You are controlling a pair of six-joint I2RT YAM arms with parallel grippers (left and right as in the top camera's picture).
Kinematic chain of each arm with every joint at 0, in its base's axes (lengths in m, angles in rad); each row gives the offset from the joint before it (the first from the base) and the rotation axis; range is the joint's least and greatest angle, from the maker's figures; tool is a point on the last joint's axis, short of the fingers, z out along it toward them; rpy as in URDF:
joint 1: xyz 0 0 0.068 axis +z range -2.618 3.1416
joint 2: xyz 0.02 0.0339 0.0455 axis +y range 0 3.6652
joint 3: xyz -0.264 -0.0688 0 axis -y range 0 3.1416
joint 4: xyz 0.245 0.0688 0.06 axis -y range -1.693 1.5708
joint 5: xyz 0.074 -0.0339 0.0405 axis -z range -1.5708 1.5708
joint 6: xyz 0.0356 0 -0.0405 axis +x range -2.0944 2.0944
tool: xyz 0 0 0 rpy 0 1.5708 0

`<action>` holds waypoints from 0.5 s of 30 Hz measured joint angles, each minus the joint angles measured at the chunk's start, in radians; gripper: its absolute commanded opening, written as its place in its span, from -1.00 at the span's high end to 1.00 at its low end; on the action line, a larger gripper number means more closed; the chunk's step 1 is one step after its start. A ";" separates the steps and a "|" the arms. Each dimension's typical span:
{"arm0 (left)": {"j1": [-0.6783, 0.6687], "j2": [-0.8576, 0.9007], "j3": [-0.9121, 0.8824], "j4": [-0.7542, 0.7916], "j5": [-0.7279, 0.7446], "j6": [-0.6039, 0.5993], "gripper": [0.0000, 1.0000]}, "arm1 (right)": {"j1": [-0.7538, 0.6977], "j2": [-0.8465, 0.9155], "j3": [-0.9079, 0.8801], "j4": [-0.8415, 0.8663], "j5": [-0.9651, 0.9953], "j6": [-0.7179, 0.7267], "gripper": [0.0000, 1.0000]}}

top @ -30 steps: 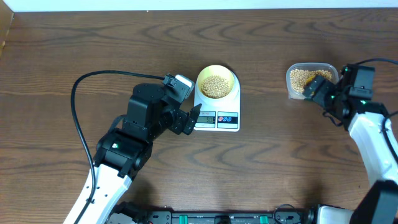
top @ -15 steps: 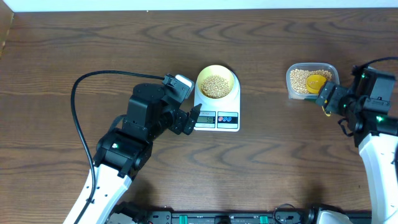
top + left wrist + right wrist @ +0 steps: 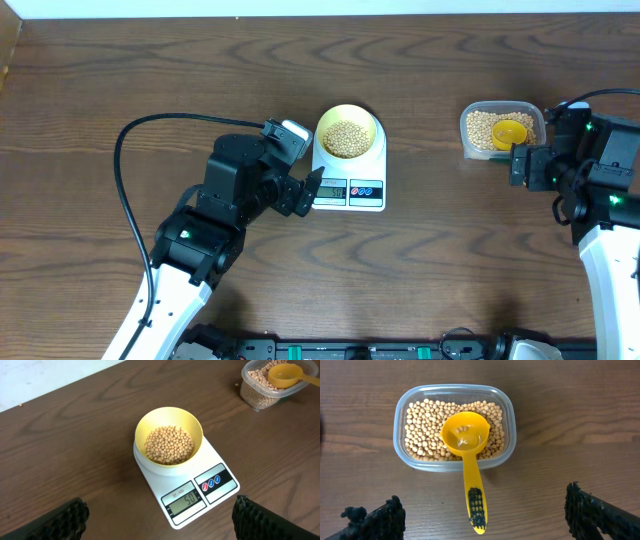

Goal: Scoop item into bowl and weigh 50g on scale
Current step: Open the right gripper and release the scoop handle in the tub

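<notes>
The pale yellow bowl [image 3: 372,124] [image 3: 194,424] stands on the white scale [image 3: 366,196] [image 3: 222,491], filled with the item, tan beans [image 3: 347,139] [image 3: 168,445]. The scale's screen [image 3: 184,501] reads 50. My left gripper [image 3: 306,192] [image 3: 162,522] hangs open just left of the scale's front, holding nothing. A yellow scoop [image 3: 511,131] [image 3: 465,440] lies with its cup on the beans in the clear tub [image 3: 467,138] [image 3: 512,420]. My right gripper [image 3: 525,165] [image 3: 485,520] is open; the scoop's handle end lies well below its fingers, untouched.
The tub [image 3: 248,396] with more beans [image 3: 422,430] sits at the table's far right. A black cable [image 3: 125,190] loops over the table left of the left arm. One stray bean [image 3: 237,384] lies beside the tub. Brown wood tabletop [image 3: 450,250] surrounds everything.
My right gripper has risen from over the tub and shifted a little to the right, uncovering the scoop resting in it. The left arm, bowl and scale have not moved.
</notes>
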 measured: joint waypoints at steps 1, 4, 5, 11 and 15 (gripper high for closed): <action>0.000 0.000 0.000 0.000 0.000 0.000 -0.88 | 0.000 0.000 0.000 0.000 0.000 -0.005 -0.99; 0.000 0.000 0.000 0.000 0.000 0.000 -0.87 | 0.000 0.000 0.000 0.000 0.000 -0.016 -0.99; 0.000 0.000 0.000 0.000 0.000 0.000 -0.87 | 0.000 0.000 0.000 0.000 0.000 -0.019 -0.98; 0.000 0.000 0.000 0.000 0.000 0.000 -0.87 | 0.000 0.000 0.000 -0.001 0.000 -0.026 -0.98; 0.000 0.000 0.000 0.000 0.000 0.000 -0.87 | 0.000 0.000 0.000 -0.001 0.000 -0.026 -0.98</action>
